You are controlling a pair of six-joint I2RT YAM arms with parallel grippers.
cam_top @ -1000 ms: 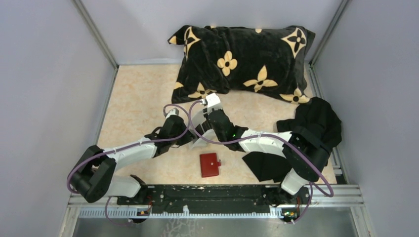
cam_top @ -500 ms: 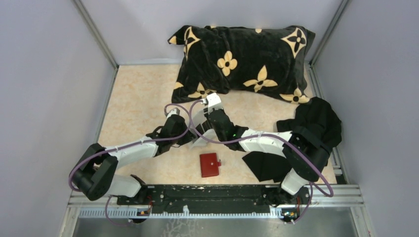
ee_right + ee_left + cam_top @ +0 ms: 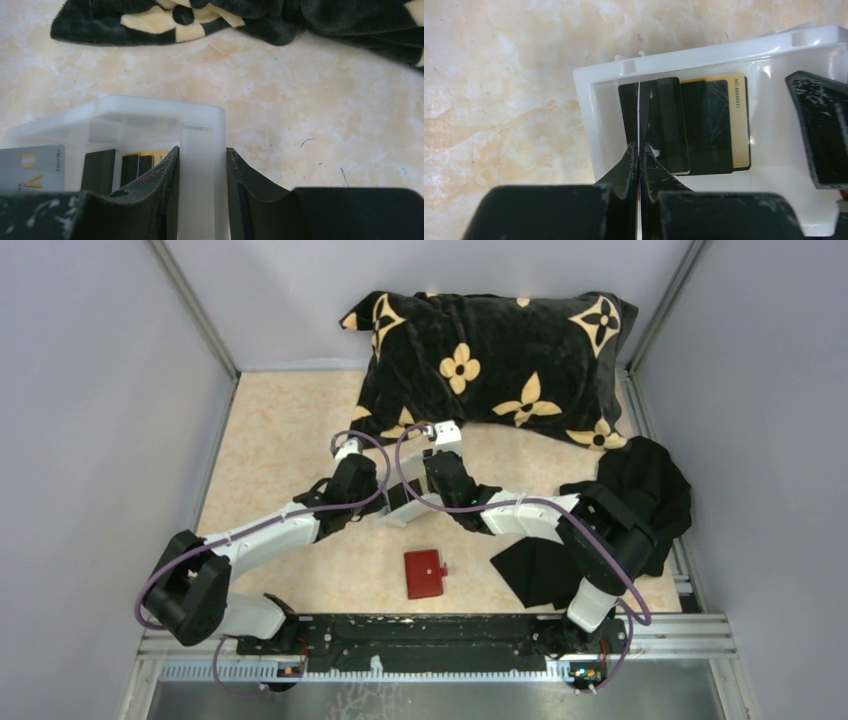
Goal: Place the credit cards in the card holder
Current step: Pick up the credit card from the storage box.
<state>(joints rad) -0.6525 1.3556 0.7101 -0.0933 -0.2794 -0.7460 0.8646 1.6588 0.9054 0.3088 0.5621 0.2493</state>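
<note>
The red card holder (image 3: 425,573) lies shut on the table near the front, away from both arms. Behind it stands a small white tray (image 3: 397,514), where both grippers meet. In the left wrist view my left gripper (image 3: 639,147) is shut on one thin credit card (image 3: 638,115), seen edge-on and upright above the tray (image 3: 704,52). Black and yellowish credit cards (image 3: 704,127) lie flat in the tray. My right gripper (image 3: 202,152) is shut on the tray's side wall (image 3: 200,130); one of its fingers (image 3: 821,135) shows inside the tray.
A black pillow with yellow flowers (image 3: 490,365) lies along the back, close behind the tray. Black cloth (image 3: 630,500) is heaped on the right under my right arm. Grey walls close in left and right.
My left gripper has shut on the card. Both grippers and the tray have shifted back toward the pillow. The red card holder has not moved.
</note>
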